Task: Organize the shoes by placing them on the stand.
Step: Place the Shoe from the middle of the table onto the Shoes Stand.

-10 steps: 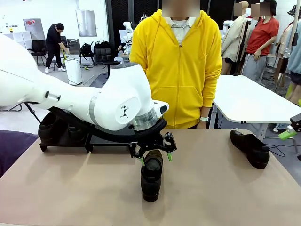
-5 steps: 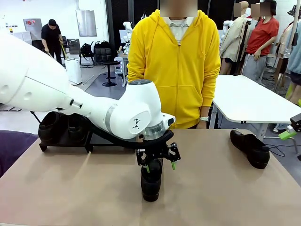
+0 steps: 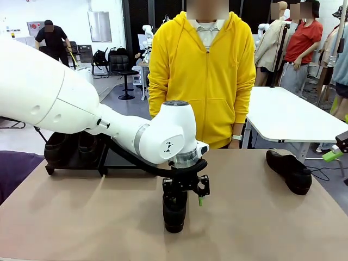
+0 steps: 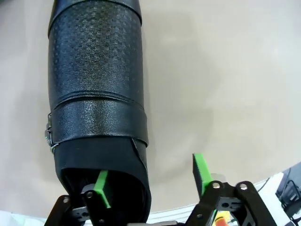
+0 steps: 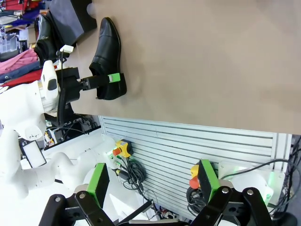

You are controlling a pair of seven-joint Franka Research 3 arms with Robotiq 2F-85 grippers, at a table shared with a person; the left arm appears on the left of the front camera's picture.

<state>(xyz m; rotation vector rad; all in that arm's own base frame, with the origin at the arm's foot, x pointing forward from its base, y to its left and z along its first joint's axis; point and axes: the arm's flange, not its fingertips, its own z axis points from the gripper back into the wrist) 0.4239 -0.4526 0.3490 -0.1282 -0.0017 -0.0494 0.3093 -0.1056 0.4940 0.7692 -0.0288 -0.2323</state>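
A black glossy shoe (image 3: 175, 209) lies mid-table, toe away from me. My left gripper (image 3: 187, 199) is down at its heel end. In the left wrist view the shoe (image 4: 96, 89) runs upward, and the left gripper (image 4: 150, 176) straddles the shoe's side wall. One green pad (image 4: 101, 188) is inside the opening and the other (image 4: 201, 169) is outside, with a gap to the leather, so it is open. A second shoe (image 3: 289, 171) lies at the far right. The black stand (image 3: 73, 166) at the back left carries two shoes (image 3: 57, 148). My right gripper (image 5: 153, 181) is open and holds nothing.
A person in a yellow hoodie (image 3: 204, 81) stands at the far edge, hands down. A white table (image 3: 293, 114) is behind on the right. Bare tan tabletop (image 3: 81, 217) lies in front of the stand and between the two loose shoes.
My left arm has swung right and come down onto the middle shoe. One finger has gone into the shoe's opening, and the jaws have narrowed slightly. The right shoe has not moved.
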